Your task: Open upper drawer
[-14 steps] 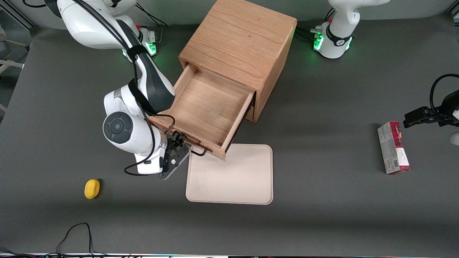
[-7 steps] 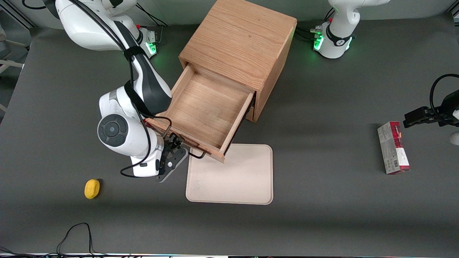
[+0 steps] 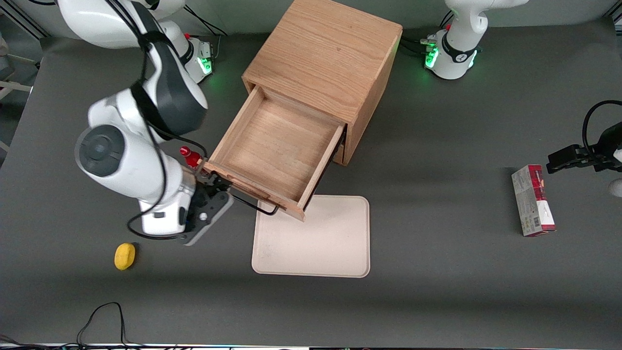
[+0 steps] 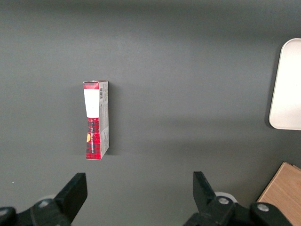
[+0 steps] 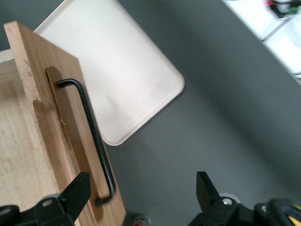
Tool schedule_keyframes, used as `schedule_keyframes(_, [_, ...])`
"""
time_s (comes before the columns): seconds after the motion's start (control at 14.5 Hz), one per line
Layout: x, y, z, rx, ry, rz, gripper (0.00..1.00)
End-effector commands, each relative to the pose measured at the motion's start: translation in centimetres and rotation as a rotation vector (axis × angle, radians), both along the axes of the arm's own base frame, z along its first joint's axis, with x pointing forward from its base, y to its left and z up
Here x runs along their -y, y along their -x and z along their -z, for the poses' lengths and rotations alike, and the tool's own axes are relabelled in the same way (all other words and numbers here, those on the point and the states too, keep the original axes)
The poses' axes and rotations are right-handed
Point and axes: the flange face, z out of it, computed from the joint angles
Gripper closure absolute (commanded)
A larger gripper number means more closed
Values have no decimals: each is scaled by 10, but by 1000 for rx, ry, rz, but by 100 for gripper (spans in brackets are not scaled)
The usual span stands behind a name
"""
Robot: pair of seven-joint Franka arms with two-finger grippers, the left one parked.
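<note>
The upper drawer (image 3: 279,146) of the light oak cube cabinet (image 3: 325,53) stands pulled far out, and its wooden inside is empty. Its black bar handle (image 3: 255,206) runs along the drawer front (image 5: 51,141) and also shows in the right wrist view (image 5: 91,136). My right gripper (image 3: 214,187) is open and holds nothing. It hangs beside the end of the drawer front toward the working arm's end of the table, apart from the handle. In the right wrist view the gripper (image 5: 141,190) has its fingers spread wide, one over the drawer front and one over the mat. The lower drawer is mostly hidden beneath the upper one.
A cream tray (image 3: 311,238) lies flat on the mat in front of the open drawer. A small red-capped object (image 3: 187,155) stands under the arm beside the drawer. A yellow object (image 3: 125,255) lies nearer the front camera. A red box (image 3: 533,200) lies toward the parked arm's end.
The gripper has let go of the handle and drawn away toward the working arm's end of the table, and the arm has risen. The drawer stays open. The red-capped object now shows.
</note>
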Motion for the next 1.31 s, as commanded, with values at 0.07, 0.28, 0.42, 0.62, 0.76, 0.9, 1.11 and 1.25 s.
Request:
schedule_keyframes(0.07, [46, 18, -59, 11, 30, 63, 0])
schedule_keyframes(0.28, [85, 29, -79, -29, 55, 227, 0])
schedule_keyframes(0.42, [114, 33, -86, -38, 60, 336, 0])
schedule_keyframes(0.62, [162, 44, -86, -68, 45, 443, 0])
schedule_keyframes(0.76, [198, 57, -86, -79, 19, 595, 0])
schedule_keyframes(0.9, [222, 69, -83, -81, -2, 642, 0])
schedule_keyframes(1.11, [253, 88, -81, -66, -16, 677, 0])
schedule_keyframes(1.25, [267, 96, -77, -47, -8, 697, 0])
